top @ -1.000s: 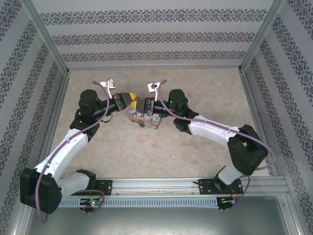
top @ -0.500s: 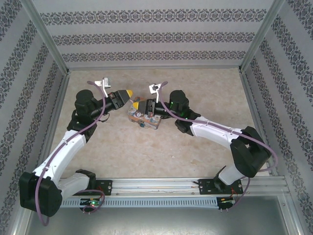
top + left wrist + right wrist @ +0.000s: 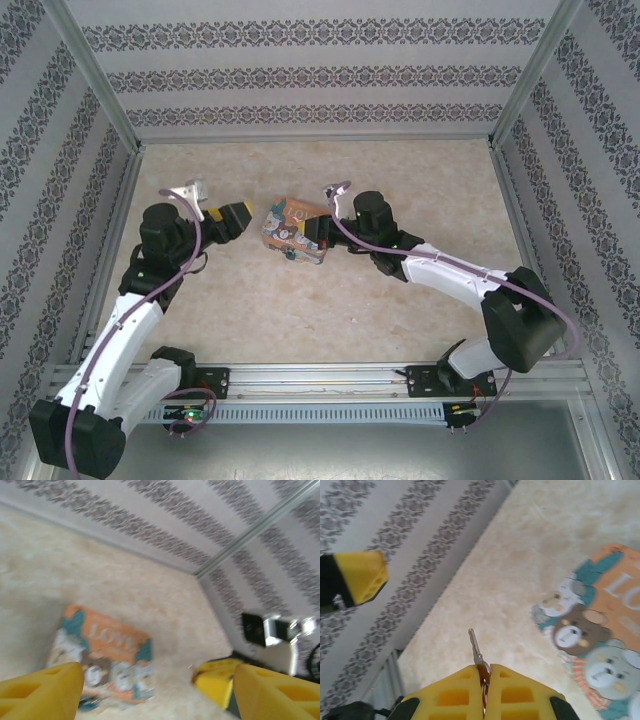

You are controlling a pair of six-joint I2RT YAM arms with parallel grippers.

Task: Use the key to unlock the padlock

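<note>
Top, padlock: a tiny teal padlock [image 3: 290, 256] sits at the 6 o'clock edge of the box [image 3: 292, 228], mid-counter [image 3: 400, 170]; whether it is hooked to the box I cannot tell.
Top, left arm: bent at the elbow, reaching in from 9 o'clock; the left tool [image 3: 240, 214] is just beside the box, apart from it.
Top, right arm: stretched low from 4 o'clock, wrist turned inward; the right tool [image 3: 322, 232] is at the box's 3 o'clock side.
Left wrist, tool: fingers spread wide, nothing between them; the box lies low toward 8 o'clock, and a teal blur at its near corner is likely the padlock.
Right wrist, tool: fingers pressed together, pinching the key [image 3: 476, 650] by its head; the blade points to 12 o'clock over bare counter, with the box at 3 o'clock.
Handling, padlock: judged light, hard and slick; it will likely skid or swing under the key's push, so it needs bracing.
Hold, padlock: the flat sides of the body, leaving keyhole and shackle free.
Handling, key: thin and stiff; it may twist in the pinch.
</note>
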